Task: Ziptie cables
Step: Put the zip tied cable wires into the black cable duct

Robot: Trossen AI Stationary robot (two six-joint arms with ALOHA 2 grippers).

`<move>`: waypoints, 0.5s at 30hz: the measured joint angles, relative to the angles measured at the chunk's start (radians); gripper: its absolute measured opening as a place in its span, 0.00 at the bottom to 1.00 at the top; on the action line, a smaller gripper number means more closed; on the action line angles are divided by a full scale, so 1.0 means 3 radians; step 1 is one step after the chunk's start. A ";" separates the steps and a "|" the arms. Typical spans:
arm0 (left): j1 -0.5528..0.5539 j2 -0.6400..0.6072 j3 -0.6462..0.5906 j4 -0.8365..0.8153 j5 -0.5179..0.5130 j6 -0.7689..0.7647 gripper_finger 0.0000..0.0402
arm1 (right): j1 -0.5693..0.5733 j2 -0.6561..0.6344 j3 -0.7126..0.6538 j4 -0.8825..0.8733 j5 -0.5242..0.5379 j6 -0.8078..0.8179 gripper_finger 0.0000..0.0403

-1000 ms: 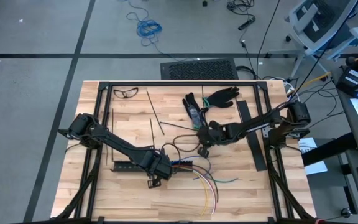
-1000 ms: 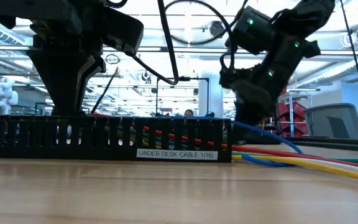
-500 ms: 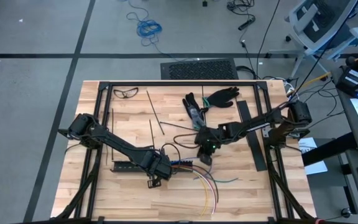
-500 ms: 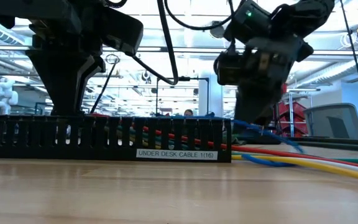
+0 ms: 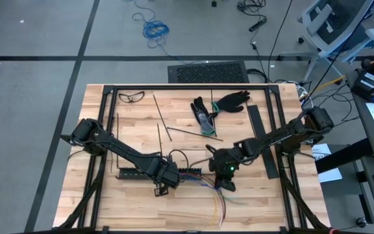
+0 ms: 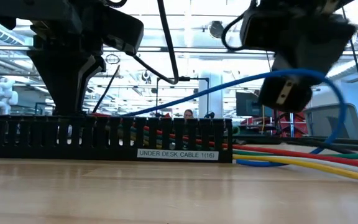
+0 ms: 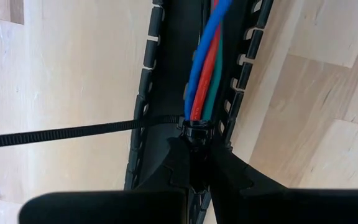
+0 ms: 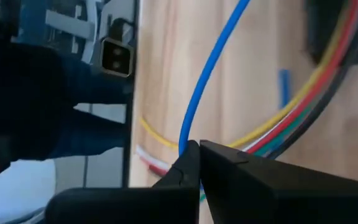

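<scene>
Wooden tabletop (image 5: 135, 123): we see the right gripper (image 8: 194, 163) pinched shut on a blue wire (image 8: 211, 68), lifted from the cables (image 6: 303, 158) fanned beside the slotted rail (image 6: 104, 138). Our left gripper (image 7: 194, 165) clamps a ziptie (image 7: 73, 132) around wires inside the rail. Spare zipties (image 5: 159, 138) lie farther back; the blue wire's far end is hidden.

Overhead, table-level and two close wrist views share the cables (image 5: 216, 195).

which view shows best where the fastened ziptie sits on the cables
The left wrist view: the ziptie wraps the cables inside the slotted rail, at the shut left gripper. The high view shows it tiny; the low view hides it behind the rail; the right wrist view misses it.
</scene>
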 joint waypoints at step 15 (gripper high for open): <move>0.0000 0.0001 0.0000 -0.0014 -0.0009 -0.0009 0.08 | 0.0441 -0.0037 0.0001 -0.0810 0.1314 0.0427 0.00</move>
